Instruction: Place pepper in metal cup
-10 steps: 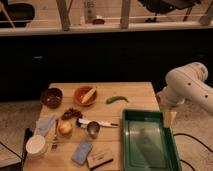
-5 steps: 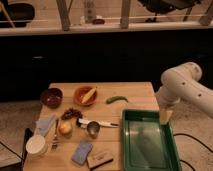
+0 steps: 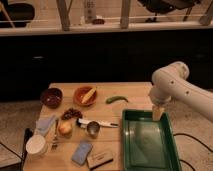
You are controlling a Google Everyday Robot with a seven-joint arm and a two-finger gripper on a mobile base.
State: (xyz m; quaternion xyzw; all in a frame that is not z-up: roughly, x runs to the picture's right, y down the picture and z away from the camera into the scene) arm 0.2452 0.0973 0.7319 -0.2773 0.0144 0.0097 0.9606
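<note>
The green pepper (image 3: pixel 116 99) lies on the wooden table (image 3: pixel 135 92), right of the orange bowl. The metal cup (image 3: pixel 93 128) stands nearer the front, a white-and-dark tool lying behind it. My gripper (image 3: pixel 158 113) hangs from the white arm (image 3: pixel 172 82) over the far right part of the green tray, to the right of the pepper and apart from it. It holds nothing that I can see.
A green tray (image 3: pixel 145 145) fills the table's right side. An orange bowl (image 3: pixel 84 95) holds yellow food; a dark red bowl (image 3: pixel 51 97) stands left of it. A white paper cup (image 3: pixel 36 145), a round fruit (image 3: pixel 65 128), a blue sponge (image 3: pixel 82 151) and a fork (image 3: pixel 55 137) lie at the front left.
The arm and gripper have moved a little to the left over the tray, closer to the pepper. The things on the table have not moved.
</note>
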